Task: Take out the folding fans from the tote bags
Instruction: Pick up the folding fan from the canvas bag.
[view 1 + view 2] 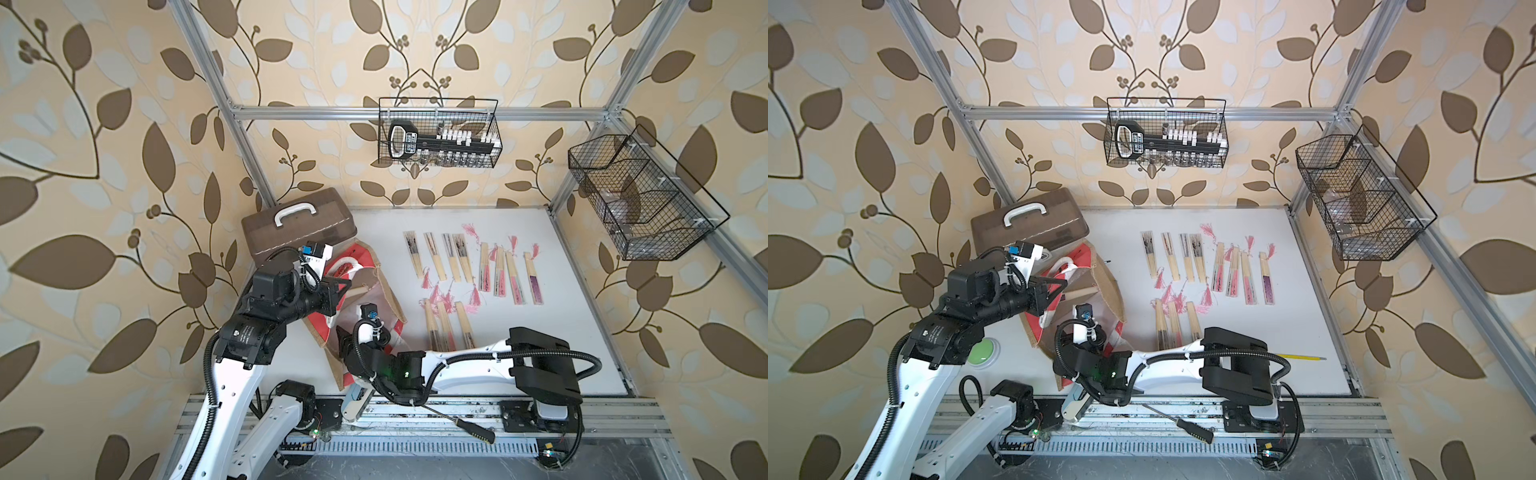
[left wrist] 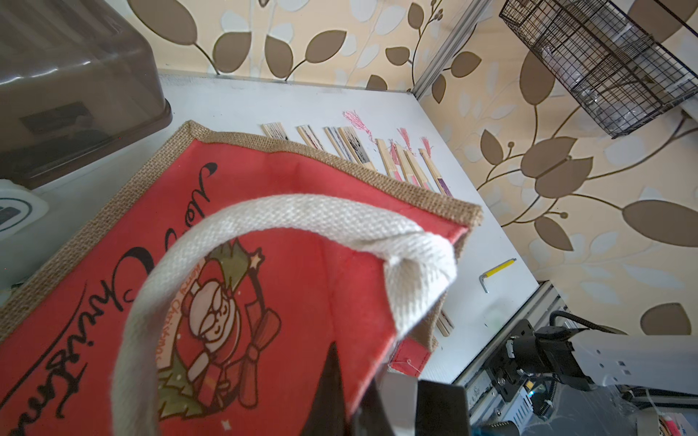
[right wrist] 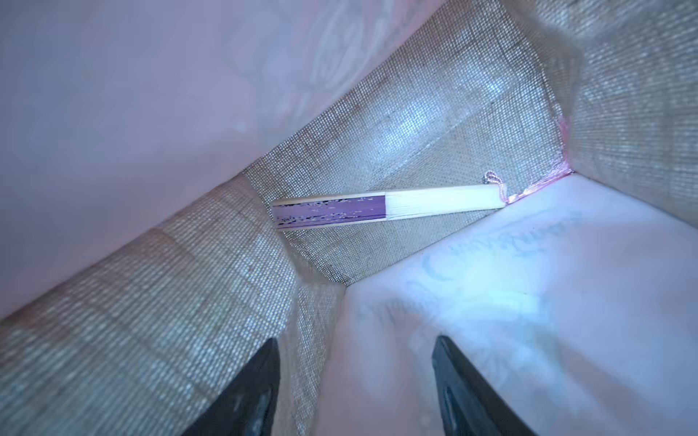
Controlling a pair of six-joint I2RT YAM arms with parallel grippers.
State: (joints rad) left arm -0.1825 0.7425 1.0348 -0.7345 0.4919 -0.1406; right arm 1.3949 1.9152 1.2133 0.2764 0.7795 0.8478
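Note:
The tote bag (image 1: 384, 286) (image 1: 1108, 291) is brown jute with red printed panels and lies tipped at the table's left. My left gripper (image 1: 341, 286) (image 2: 355, 373) is shut on the rim of its red panel (image 2: 287, 302), below the white handle (image 2: 302, 215). My right gripper (image 3: 355, 339) is open inside the bag with nothing between its fingers. Ahead of it, one folding fan (image 3: 385, 207) with purple paper and pale ribs lies on the bag's jute bottom, its pink tassel in the corner. Several more folding fans (image 1: 469, 266) (image 1: 1208, 266) (image 2: 377, 154) lie in rows on the white table.
A brown plastic case (image 1: 297, 226) stands behind the bag. A light-blue tool (image 1: 353, 401) and a black-handled screwdriver (image 1: 469, 430) lie on the front rail. Wire baskets (image 1: 438, 133) (image 1: 640, 199) hang on the frame. A yellow hex key (image 1: 1302, 356) lies at the right, a green button (image 1: 982, 351) at the left.

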